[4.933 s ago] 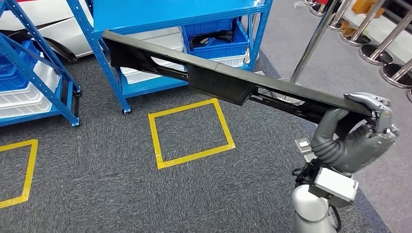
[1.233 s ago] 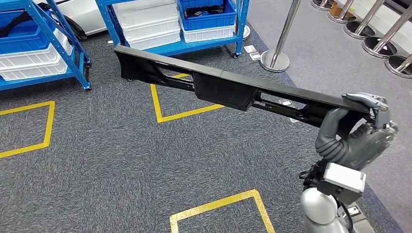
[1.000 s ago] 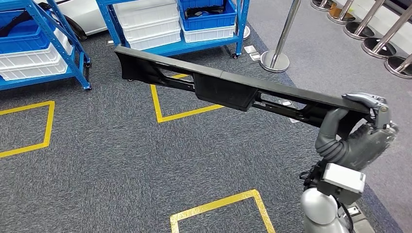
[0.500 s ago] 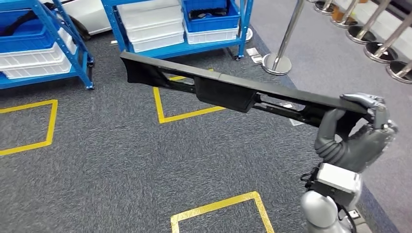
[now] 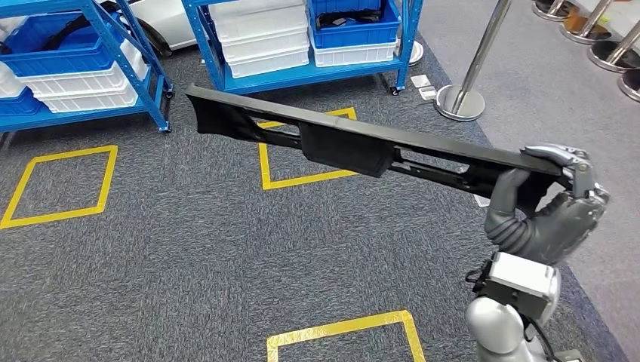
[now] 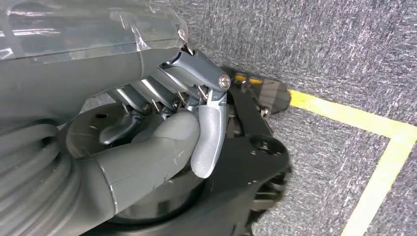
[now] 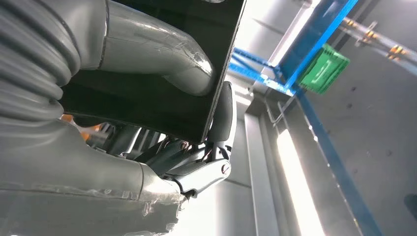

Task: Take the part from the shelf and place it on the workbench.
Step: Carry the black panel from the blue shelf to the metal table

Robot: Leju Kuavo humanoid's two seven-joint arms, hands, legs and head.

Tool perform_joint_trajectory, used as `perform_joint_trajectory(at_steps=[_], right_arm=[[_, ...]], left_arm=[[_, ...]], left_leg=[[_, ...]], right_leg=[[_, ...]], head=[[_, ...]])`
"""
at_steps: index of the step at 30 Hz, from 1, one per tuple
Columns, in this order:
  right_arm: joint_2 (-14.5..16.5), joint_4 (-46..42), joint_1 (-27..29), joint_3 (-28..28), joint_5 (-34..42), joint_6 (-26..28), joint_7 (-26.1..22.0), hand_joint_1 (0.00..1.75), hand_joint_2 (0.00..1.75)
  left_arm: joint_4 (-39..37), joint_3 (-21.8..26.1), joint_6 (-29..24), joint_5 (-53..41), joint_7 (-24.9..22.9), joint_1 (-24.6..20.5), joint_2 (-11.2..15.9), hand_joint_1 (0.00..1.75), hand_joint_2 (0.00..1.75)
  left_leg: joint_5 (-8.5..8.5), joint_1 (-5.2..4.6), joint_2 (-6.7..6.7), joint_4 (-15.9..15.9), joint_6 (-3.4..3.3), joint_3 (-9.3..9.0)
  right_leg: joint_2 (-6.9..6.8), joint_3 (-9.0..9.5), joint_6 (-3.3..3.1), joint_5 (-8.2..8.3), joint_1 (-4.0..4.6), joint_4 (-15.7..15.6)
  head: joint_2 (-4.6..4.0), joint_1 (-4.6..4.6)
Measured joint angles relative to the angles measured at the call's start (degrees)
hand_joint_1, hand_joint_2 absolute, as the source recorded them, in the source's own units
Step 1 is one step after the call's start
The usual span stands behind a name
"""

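Note:
The part [image 5: 347, 143] is a long black plastic trim panel, held nearly level in the air over the grey carpet. My right hand [image 5: 547, 207] grips its near right end, thumb under it and fingers over its top edge. The far end reaches toward the blue shelf [image 5: 207, 45]. In the right wrist view the part [image 7: 147, 98] is a dark flat slab with the right hand [image 7: 147, 49] wrapped around it. In the left wrist view my left hand [image 6: 162, 132] hangs above the floor, fingers curled in against the thumb and holding nothing.
Blue shelves with white bins [image 5: 260, 41] and blue bins [image 5: 355, 11] stand at the back. Yellow tape squares [image 5: 302, 177] mark the carpet, with another [image 5: 56, 185] to the left and one [image 5: 340, 332] near me. A metal stanchion post [image 5: 462, 102] stands at the back right.
The whole picture has shifted: the shelves are farther off than 4.9 s ago, and the floor marks have slid right in the last second. The part stays in my right hand.

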State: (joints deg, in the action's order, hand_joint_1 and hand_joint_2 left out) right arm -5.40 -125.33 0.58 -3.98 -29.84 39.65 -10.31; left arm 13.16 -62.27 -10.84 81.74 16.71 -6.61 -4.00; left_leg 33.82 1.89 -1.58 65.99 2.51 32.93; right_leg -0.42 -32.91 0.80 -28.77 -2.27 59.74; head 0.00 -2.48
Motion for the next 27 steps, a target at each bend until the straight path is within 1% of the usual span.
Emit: perform_joint_trajectory(at_steps=[1,2,3,4,5,6,7,8,9,10,11,12,13,14,15,16,17,18,19,20,21,22,23,24,25,26,27], right_arm=[[0.0,0.0,0.0,0.0,0.0,0.0,0.0,1.75,1.75],[0.0,0.0,0.1,0.0,0.0,0.0,0.0,1.75,1.75],[0.0,0.0,0.1,0.0,0.0,0.0,0.0,1.75,1.75],[0.0,0.0,0.1,-0.1,0.0,0.0,0.0,1.75,1.75],[0.0,-0.1,0.1,-0.1,0.0,0.0,0.0,1.75,1.75],[0.0,-0.1,0.1,-0.2,0.0,0.0,0.0,1.75,1.75],[0.0,-0.1,0.1,-0.3,-0.1,0.0,0.1,1.75,1.75],[0.0,-0.1,0.1,-0.4,-0.2,0.0,0.2,1.75,1.75],[-0.1,-0.1,0.1,-0.4,-0.2,0.0,0.3,1.75,1.75],[-0.1,-0.1,0.1,-0.4,-0.3,0.0,0.5,1.75,1.75],[-0.2,-0.2,0.0,-0.5,-0.4,0.0,0.6,1.75,1.75],[-0.3,-0.2,0.0,-0.5,-0.5,0.0,0.7,1.75,1.75],[-0.3,-0.3,0.0,-0.5,-0.6,0.0,0.7,1.75,1.75],[-0.5,-0.4,-0.1,-0.5,-0.7,0.0,0.8,1.75,1.75],[-0.6,-0.4,-0.1,-0.5,-0.7,0.0,0.9,1.75,1.75],[-0.7,-0.5,0.0,-0.5,-0.8,0.0,1.0,1.75,1.75],[-0.9,-0.5,0.0,-0.6,-0.8,0.0,1.1,1.75,1.75],[-0.9,-0.5,0.1,-0.6,-0.8,0.0,1.1,1.75,1.75],[-1.0,-0.5,0.1,-0.6,-0.8,0.0,1.2,1.75,1.75],[-1.1,-0.5,0.2,-0.6,-0.9,0.0,1.2,1.75,1.75],[-1.2,-0.5,0.1,-0.6,-0.9,0.0,1.3,1.75,1.75],[-1.4,-0.5,0.1,-0.6,-0.9,0.0,1.5,1.75,1.75],[-1.5,-0.5,0.2,-0.6,-0.9,0.0,1.7,1.75,1.75],[-1.7,-0.6,0.2,-0.6,-0.9,0.0,1.8,1.75,1.75],[-1.8,-0.6,0.2,-0.7,-0.9,0.0,1.9,1.75,1.75],[-1.9,-0.6,0.2,-0.7,-1.0,0.0,1.9,1.75,1.75],[-2.0,-0.6,0.2,-0.8,-1.0,0.0,1.9,1.75,1.75]], left_arm=[[0.0,0.0,0.0,0.0,0.0,0.0,0.0,1.75,1.75],[0.0,0.0,0.0,0.0,0.0,0.0,0.0,1.75,1.75],[0.0,0.0,0.0,0.1,0.1,0.0,0.0,1.75,1.75],[0.0,0.0,0.0,0.1,0.1,0.1,0.0,1.75,1.75],[0.0,0.0,0.1,0.1,0.1,0.1,0.0,1.75,1.75],[0.0,0.0,0.1,0.2,0.1,0.2,0.0,1.75,1.75],[0.0,0.0,0.2,0.2,0.1,0.2,0.0,1.75,1.75],[0.0,0.0,0.2,0.2,0.1,0.1,0.0,1.75,1.75],[0.0,0.0,0.2,0.2,0.1,0.1,0.1,1.75,1.75],[0.0,0.0,0.3,0.2,0.1,0.1,0.1,1.75,1.75],[0.0,0.0,0.4,0.2,0.1,0.1,0.1,1.75,1.75],[0.0,0.0,0.5,0.2,0.1,0.2,0.1,1.75,1.75],[0.0,0.0,0.5,0.2,0.1,0.3,0.1,1.75,1.75],[0.0,0.0,0.6,0.2,0.1,0.3,0.0,1.75,1.75],[0.0,0.0,0.6,0.2,0.0,0.3,0.0,1.75,1.75],[0.0,0.0,0.6,0.2,0.0,0.2,0.0,1.75,1.75],[0.1,0.0,0.6,0.2,0.0,0.2,0.0,1.75,1.75],[0.1,0.0,0.6,0.2,-0.1,0.2,-0.1,1.75,1.75],[0.1,0.0,0.6,0.2,-0.1,0.2,-0.1,1.75,1.75],[0.1,0.0,0.7,0.2,-0.1,0.2,-0.1,1.75,1.75],[0.1,0.0,0.7,0.2,-0.1,0.2,-0.1,1.75,1.75],[0.1,0.0,0.7,0.2,-0.1,0.2,-0.1,1.75,1.75],[0.1,0.0,0.7,0.2,-0.2,0.1,-0.1,1.75,1.75],[0.1,0.0,0.7,0.2,-0.2,0.0,-0.1,1.75,1.75],[0.1,0.0,0.7,0.3,-0.3,0.0,-0.1,1.75,1.75],[0.1,0.0,0.8,0.3,-0.3,0.1,-0.1,1.75,1.75],[0.1,0.0,0.8,0.3,-0.4,0.1,-0.1,1.75,1.75]], left_leg=[[1.66,-0.23,0.60,4.2,-0.12,2.26],[2.74,-0.47,0.84,7.8,-0.32,4.29],[2.83,-0.74,0.93,9.9,-0.67,5.60],[1.73,-1.05,1.01,9.5,-1.19,5.79],[-0.36,-1.48,1.27,7.0,-1.93,4.91],[-2.69,-2.05,2.05,3.1,-2.90,3.45],[-4.41,-2.58,3.27,-0.5,-3.80,2.00],[-5.47,-3.11,4.38,-3.3,-4.51,0.88],[-5.69,-3.49,5.17,-4.9,-4.94,0.39],[-5.53,-3.68,5.27,-5.4,-5.04,0.29],[-5.59,-3.68,4.75,-6.0,-5.08,0.21],[-5.75,-3.46,4.22,-6.6,-5.05,0.06],[-6.00,-3.17,3.60,-7.1,-5.06,-0.19],[-6.24,-2.84,3.04,-7.6,-5.09,-0.45],[-6.40,-2.63,2.46,-7.9,-5.11,-0.63],[-6.44,-2.55,1.80,-8.0,-5.20,-0.65],[-6.44,-2.52,1.15,-8.0,-5.22,-0.65],[-6.41,-2.50,0.42,-7.9,-5.21,-0.68],[-6.35,-2.46,-0.35,-7.8,-5.16,-0.74],[-6.24,-2.41,-1.15,-7.6,-5.07,-0.83],[-6.05,-2.33,-1.95,-7.4,-4.90,-0.89],[-5.84,-2.31,-2.66,-7.1,-4.67,-0.80],[-5.65,-2.28,-3.37,-6.7,-4.39,-0.50],[-5.60,-2.20,-3.99,-6.4,-4.06,-0.06],[-5.66,-2.09,-4.58,-6.2,-3.74,0.37],[-5.76,-2.02,-5.24,-6.1,-3.44,0.68],[-5.70,-1.98,-5.35,-6.0,-3.13,0.77]], right_leg=[[-0.62,0.09,-0.27,-0.17,0.24,0.0],[-1.24,0.20,-0.53,-0.34,0.53,0.0],[-1.84,0.37,-0.79,-0.52,0.84,0.0],[-2.39,0.62,-1.01,-0.71,1.16,0.0],[-2.92,0.97,-1.18,-0.94,1.48,0.0],[-3.43,1.36,-1.29,-1.19,1.74,0.0],[-3.94,1.71,-1.30,-1.43,2.06,-0.1],[-4.38,1.93,-1.23,-1.61,2.24,-0.1],[-4.92,2.00,-1.09,-1.69,2.34,-0.2],[-5.50,2.03,-0.92,-1.72,2.41,-0.3],[-6.09,2.11,-0.73,-1.74,2.42,-0.4],[-6.00,2.24,-0.46,-1.98,2.38,-0.4],[-4.95,2.12,-0.20,-2.61,2.32,0.3],[-3.44,1.49,0.06,-3.75,2.25,2.0],[-1.68,0.16,0.30,-5.36,2.06,4.9],[-0.50,-1.72,0.48,-7.08,1.95,8.6],[-0.05,-3.63,0.67,-8.33,1.85,12.2],[0.10,-5.03,0.87,-8.59,1.73,14.5],[0.17,-5.45,1.02,-7.59,1.62,14.6],[0.36,-4.80,1.13,-5.47,1.47,12.5],[0.95,-3.42,1.20,-2.89,1.26,8.7],[2.36,-2.01,1.22,-1.08,1.02,5.1],[3.72,-0.90,1.14,-0.09,0.79,2.1],[4.79,-0.40,0.96,0.11,0.70,0.6],[5.32,-0.30,0.69,-0.25,0.73,0.3],[4.86,-0.23,0.34,-0.31,0.73,-0.1],[4.16,-0.11,0.04,-0.25,0.70,-0.2]], head=[[0.00,0.19],[0.00,0.26],[0.00,0.28],[0.00,0.29],[0.00,0.29],[0.00,0.28],[0.00,0.16],[0.00,0.07],[0.00,0.03],[0.00,0.00],[0.00,0.09],[0.00,0.11],[0.00,0.07],[0.00,-0.03],[0.00,-0.21],[0.00,-0.39],[0.00,-0.56],[0.00,-0.67],[0.00,-0.70],[0.00,-0.73],[0.00,-0.78],[0.00,-0.79],[0.00,-0.80],[0.00,-0.79],[0.00,-0.74],[0.00,-0.70],[0.00,-0.70]])
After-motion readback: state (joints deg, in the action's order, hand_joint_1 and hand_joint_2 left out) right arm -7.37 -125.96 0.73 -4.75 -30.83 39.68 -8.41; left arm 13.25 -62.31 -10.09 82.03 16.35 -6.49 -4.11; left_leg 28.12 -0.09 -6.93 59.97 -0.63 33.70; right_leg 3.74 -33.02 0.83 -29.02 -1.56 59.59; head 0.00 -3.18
